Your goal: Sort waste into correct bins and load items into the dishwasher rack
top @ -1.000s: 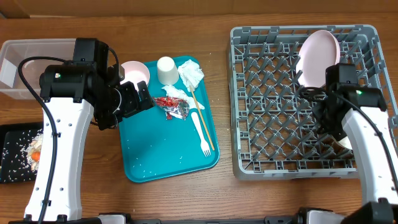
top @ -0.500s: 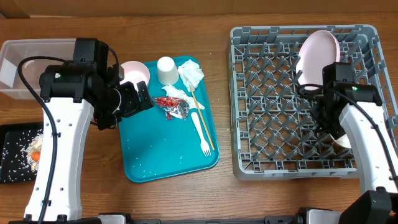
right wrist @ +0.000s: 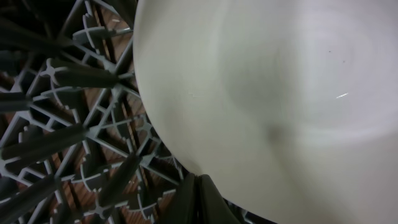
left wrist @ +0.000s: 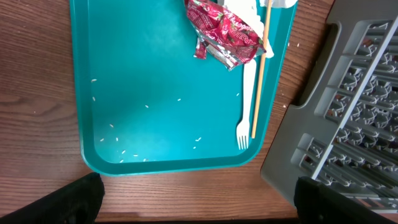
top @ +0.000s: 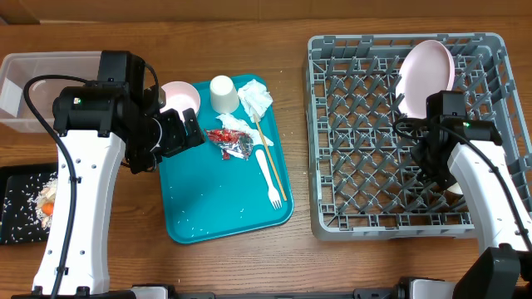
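Dishwasher loading part-done, shown from overhead and from both wrists. Large square grey plastic rack with upright pegs (top: 366, 133) fills the right of the tabletop (top: 249, 266). A round pale pink plate (top: 426, 75) stands on edge at the rack's far right, apparently propped between pegs so that it stays upright. Right jaws are closed together low in the rack's right side, tips at the rim of a small, smooth, glossy white bowl (right wrist: 280, 93); whether they pinch that rim cannot be told. Left jaws stand wide and empty over the teal serving tray (left wrist: 143, 62), seemingly poised for a pick. On this tray lie a crumpled red-and-silver foil wrapper (left wrist: 224, 34), a white plastic fork (left wrist: 244, 118), a thin wooden chopstick (left wrist: 260, 74), crumpled white napkins (top: 255, 98), an upturned white cup (top: 222, 93), a pale pink bowl (top: 181, 95) and stray rice grains (left wrist: 147, 106). Far left sits a clear rectangular plastic tub (top: 41, 75). Near left, a flat black tray (top: 12, 228) holds rice and an orange carrot piece (top: 48, 206).
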Robot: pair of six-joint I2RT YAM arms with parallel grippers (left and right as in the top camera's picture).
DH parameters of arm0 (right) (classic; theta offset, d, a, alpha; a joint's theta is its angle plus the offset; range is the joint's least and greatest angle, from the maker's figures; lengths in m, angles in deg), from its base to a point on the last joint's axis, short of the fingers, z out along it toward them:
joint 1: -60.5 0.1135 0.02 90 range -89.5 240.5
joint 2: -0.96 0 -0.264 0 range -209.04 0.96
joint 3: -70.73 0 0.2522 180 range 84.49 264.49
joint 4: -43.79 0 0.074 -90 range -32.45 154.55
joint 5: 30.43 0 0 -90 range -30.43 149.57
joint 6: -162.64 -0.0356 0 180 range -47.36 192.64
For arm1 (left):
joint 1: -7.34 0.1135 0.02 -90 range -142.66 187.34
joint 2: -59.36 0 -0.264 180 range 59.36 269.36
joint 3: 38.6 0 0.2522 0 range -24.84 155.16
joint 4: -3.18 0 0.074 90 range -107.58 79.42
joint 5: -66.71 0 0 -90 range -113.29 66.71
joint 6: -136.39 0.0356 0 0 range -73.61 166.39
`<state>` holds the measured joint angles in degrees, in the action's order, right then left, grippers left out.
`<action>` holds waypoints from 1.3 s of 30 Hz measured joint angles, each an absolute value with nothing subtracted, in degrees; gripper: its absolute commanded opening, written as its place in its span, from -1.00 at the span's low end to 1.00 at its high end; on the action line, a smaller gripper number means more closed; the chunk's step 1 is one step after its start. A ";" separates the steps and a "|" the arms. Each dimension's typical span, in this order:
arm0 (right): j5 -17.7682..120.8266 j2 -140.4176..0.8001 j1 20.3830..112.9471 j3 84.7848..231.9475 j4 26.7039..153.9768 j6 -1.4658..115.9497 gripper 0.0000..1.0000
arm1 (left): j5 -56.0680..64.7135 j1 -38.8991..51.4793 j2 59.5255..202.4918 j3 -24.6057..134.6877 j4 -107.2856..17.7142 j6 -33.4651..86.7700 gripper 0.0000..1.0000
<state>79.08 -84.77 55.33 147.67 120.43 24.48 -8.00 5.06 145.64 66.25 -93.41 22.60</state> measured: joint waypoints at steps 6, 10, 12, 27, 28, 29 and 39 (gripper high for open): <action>79.71 -84.81 55.33 147.67 119.68 24.48 -0.92 | -8.14 5.06 145.64 66.25 -93.41 22.60 1.00; 79.95 -84.81 55.33 147.67 119.05 24.48 -0.92 | -8.16 5.06 145.64 66.25 -93.38 22.60 1.00; 80.02 -84.81 55.33 147.16 117.89 24.50 -0.92 | -8.16 5.06 145.64 66.25 -93.36 22.60 1.00; 80.15 -84.81 55.38 143.89 114.26 24.48 -0.92 | -8.16 5.06 145.64 66.25 -93.25 22.60 1.00; 80.19 -84.81 55.38 143.86 114.20 24.48 -0.92 | -8.16 5.06 145.64 66.25 -93.25 22.60 1.00; 80.24 -84.81 55.38 143.86 114.07 24.50 -0.92 | -8.16 5.06 145.64 66.25 -93.23 22.60 1.00; 80.54 -84.81 55.33 142.99 110.59 24.48 -0.92 | -8.16 5.06 145.64 66.25 -92.95 22.60 1.00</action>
